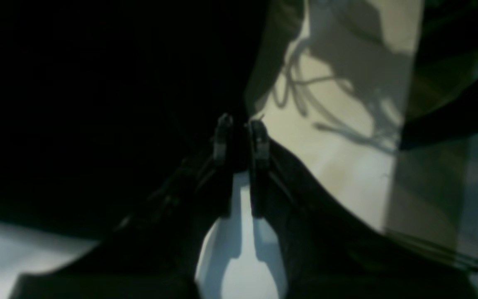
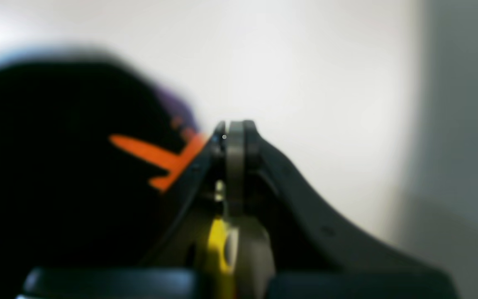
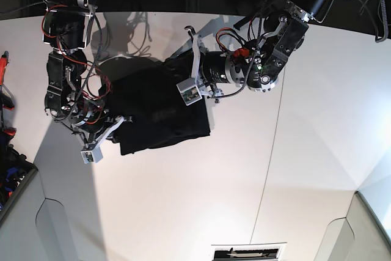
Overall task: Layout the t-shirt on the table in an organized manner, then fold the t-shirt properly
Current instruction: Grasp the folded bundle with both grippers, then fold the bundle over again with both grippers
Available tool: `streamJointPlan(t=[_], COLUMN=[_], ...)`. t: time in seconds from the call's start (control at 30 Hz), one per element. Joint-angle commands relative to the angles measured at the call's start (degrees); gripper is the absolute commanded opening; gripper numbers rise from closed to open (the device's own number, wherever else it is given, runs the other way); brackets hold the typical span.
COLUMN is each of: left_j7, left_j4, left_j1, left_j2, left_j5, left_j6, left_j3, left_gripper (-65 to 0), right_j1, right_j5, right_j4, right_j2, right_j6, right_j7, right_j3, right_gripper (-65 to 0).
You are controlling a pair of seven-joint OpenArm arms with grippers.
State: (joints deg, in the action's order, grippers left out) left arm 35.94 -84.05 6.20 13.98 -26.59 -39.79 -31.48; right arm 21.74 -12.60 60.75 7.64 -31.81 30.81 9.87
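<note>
- Toward the far left part of the table (image 3: 183, 200), seen from the base view: black t-shirt (image 3: 162, 114) held up between two arms, bunched and hanging, lower hem near the white top.
- Same view: left gripper (image 3: 194, 59) at the shirt's far right edge, right gripper (image 3: 119, 120) at its near left corner; jaw gap too small to read from here.
- Left wrist view: left gripper (image 1: 241, 128) with jaws nearly together, pinching a fold of dark t-shirt (image 1: 98, 104) between the tips; white table (image 1: 347, 166) beyond, crossed by cable shadows.
- Right wrist view, blurred: right gripper (image 2: 235, 133) with jaws pressed together; black t-shirt (image 2: 56, 166) with orange printed mark (image 2: 160, 160) touching the left jaw; cannot tell whether cloth sits between the tips.
- Likely step: spreading the shirt flat. Best done by drawing both grips apart until the cloth is taut, then lowering evenly, hem first, well inside the table's edges.
</note>
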Motion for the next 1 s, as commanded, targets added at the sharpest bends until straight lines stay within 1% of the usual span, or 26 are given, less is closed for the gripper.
streamJointPlan(t=[0.0, 0.07, 0.13, 0.23, 0.33, 0.43, 0.53, 0.63, 0.73, 0.83, 0.87, 0.9, 0.97], left_j7=[-1.1, -1.0, -1.0, -1.4, -3.1, -5.3, -5.3, -5.3, -5.6, -5.7, -5.7, -5.3, -2.3], left_j4=[0.4, 2.7, 4.1, 4.7, 4.7, 4.7, 5.6, 7.6, 9.9, 11.5, 11.7, 11.6, 10.8], left_j1=[2.4, 4.0, 5.3, 6.3, 7.5, 10.2, 12.8, 13.8, 14.0, 15.0, 15.5, 15.9, 16.3], left_j2=[0.4, 0.7, 2.1, 5.9, 9.9, 12.1, 12.2, 11.5, 10.2, 8.3, 8.1, 8.1, 8.5], left_j5=[0.5, 2.5, 2.5, 2.5, 2.5, 3.7, 3.9, 3.9, 4.3, 5.1, 5.0, 5.0, 4.5], left_j6=[-0.2, -0.2, -0.2, -0.2, -0.2, -0.2, -0.2, 0.2, 0.1, 0.3, 1.4, 3.3, 5.6], left_j3=[1.0, 2.6, 4.3, 5.8, 6.6, 6.6, 6.5, 6.6, 6.6, 6.6, 6.6, 6.6, 7.3], left_gripper=[-58.1, -58.1, -58.1, -58.1, -58.1, -58.1, -58.1, -58.1, -58.1, -58.1, -58.1, -58.1, -58.1], right_j1=[1.5, 1.2, 0.9, -2.0, -6.5, -11.1, -16.1, -20.6, -24.2, -25.3, -25.2, -25.2, -25.3], right_j5=[0.2, 0.2, -0.7, -5.1, -9.1, -13.2, -15.1, -15.1, -15.1, -15.0, -14.8, -14.8, -14.8], right_j4=[1.1, 1.8, 2.8, 7.1, 13.3, 19.4, 25.6, 31.0, 35.0, 37.1, 37.7, 38.5, 40.6], right_j2=[0.9, 1.4, 1.7, 2.1, 1.8, 1.7, 0.4, -2.3, -5.2, -7.5, -7.8, -7.8, -7.8], right_j6=[-0.4, -0.3, -0.3, -0.5, -0.5, -0.5, -0.6, -0.6, -0.6, -0.6, -0.5, -0.5, -0.5], right_j7=[-0.8, -1.1, 0.4, 2.9, 4.4, 5.2, 5.5, 5.5, 5.7, 5.9, 5.9, 5.9, 5.9], right_j3=[-1.3, -2.7, -2.7, -2.7, -2.7, -2.8, -2.8, -3.1, -3.7, -4.0, -4.0, -4.0, -3.5], right_gripper=[-65.0, -65.0, -65.0, -65.0, -65.0, -65.0, -65.0, -65.0, -65.0, -65.0, -65.0, -65.0, -65.0])
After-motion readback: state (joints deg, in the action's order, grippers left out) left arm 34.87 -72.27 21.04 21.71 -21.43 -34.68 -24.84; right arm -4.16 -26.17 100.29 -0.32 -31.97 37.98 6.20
